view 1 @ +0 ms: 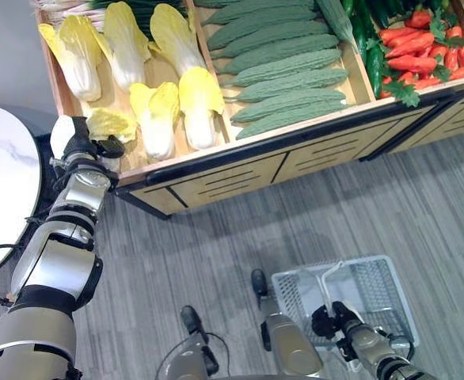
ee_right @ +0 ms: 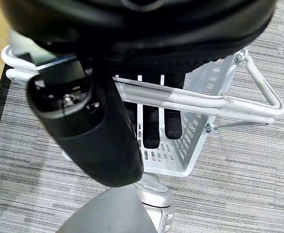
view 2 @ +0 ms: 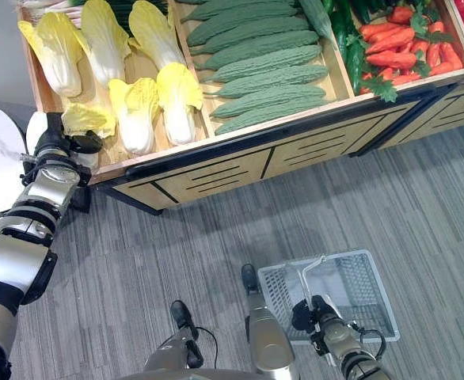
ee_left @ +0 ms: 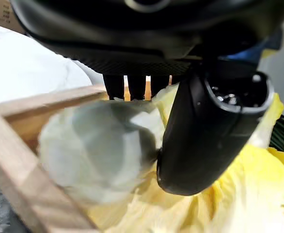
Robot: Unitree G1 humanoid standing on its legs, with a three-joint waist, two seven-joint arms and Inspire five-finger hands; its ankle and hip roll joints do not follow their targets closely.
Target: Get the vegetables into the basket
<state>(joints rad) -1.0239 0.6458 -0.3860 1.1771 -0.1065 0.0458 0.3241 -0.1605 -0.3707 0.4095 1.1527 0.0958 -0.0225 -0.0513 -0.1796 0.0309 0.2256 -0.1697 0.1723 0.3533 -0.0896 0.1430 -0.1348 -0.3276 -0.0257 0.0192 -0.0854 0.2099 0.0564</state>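
Left eye view: wooden produce stand (view 1: pixel 216 162) across the top, split into compartments. Pale yellow cabbages (view 1: pixel 184 87) in the left compartment, green bitter gourds (view 1: pixel 283 67) stacked in the middle one, red carrots (view 1: pixel 422 55) with green tops at the right, dark cucumbers (view 1: pixel 367 39) between gourds and carrots. Left hand (view 1: pixel 85 144) at the front left corner of the cabbage compartment, touching a small cabbage (view 1: pixel 112 123) that lies just inside the front rail. White round worktop (view 1: pixel 2 174) at the left edge. Grey plastic basket (view 1: pixel 374 293) down on the striped grey floor (view 1: pixel 216 237), well apart from the stand, with nothing visible inside; right hand (view 1: pixel 332 321) on its raised handle (view 1: pixel 327 279).

Right eye view: same layout, left hand (view 2: pixel 58 146) against the small cabbage (view 2: pixel 85 119), basket (view 2: pixel 359 285) low at the right.

Left wrist view: thumb (ee_left: pixel 205 131) pressed onto the yellow leaves, fingers (ee_left: pixel 137 86) reaching over the pale stem end of the cabbage (ee_left: pixel 98 150), closing round it, close to the wooden rail (ee_left: pixel 30 179).

Right wrist view: fingers (ee_right: pixel 161 121) and thumb (ee_right: pixel 88 136) wrapped round the basket's handle (ee_right: pixel 200 99), closed on it, basket wall (ee_right: pixel 190 131) beyond, floor below.
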